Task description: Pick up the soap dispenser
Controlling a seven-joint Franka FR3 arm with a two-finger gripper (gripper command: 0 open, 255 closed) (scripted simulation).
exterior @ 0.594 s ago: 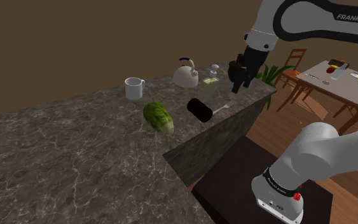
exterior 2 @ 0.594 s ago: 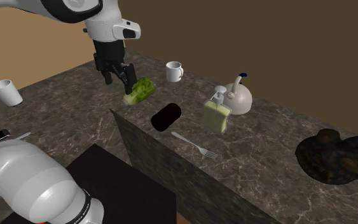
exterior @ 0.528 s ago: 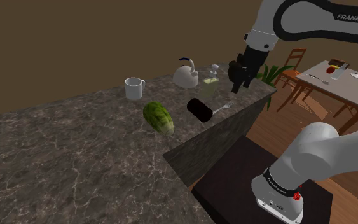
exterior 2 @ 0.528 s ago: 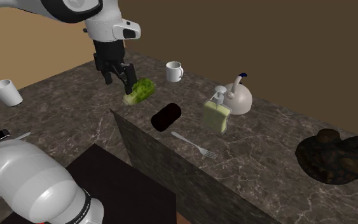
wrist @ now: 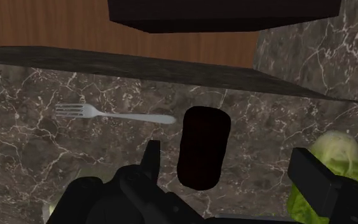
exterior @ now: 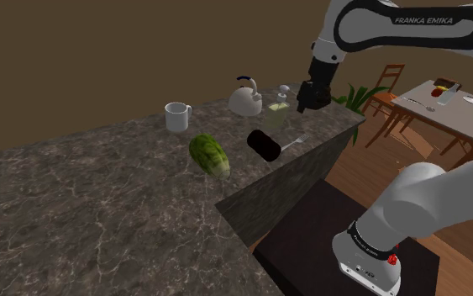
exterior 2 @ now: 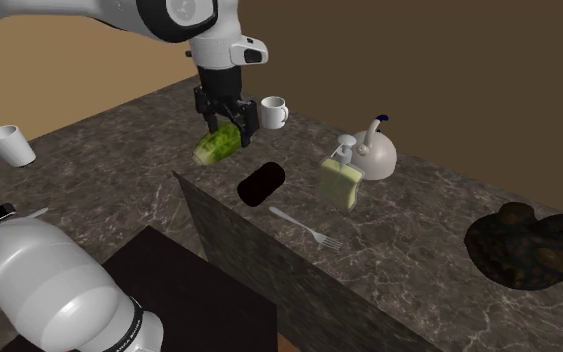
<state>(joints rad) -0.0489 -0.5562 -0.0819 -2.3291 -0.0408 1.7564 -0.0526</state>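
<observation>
While the claw (exterior 2: 227, 132) is hovering wide open and empty above the dark cylinder (wrist: 202, 147), the soap dispenser (exterior 2: 342, 181) is standing untouched off to its side, beside the kettle (exterior 2: 377, 152); approaching, grasping and lifting are all remaining.

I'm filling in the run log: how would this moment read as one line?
phase: pre-grasp | pincer: open, empty, above dark veined counter | pale green soap dispenser with white pump: upright beside white kettle, untouched
</observation>
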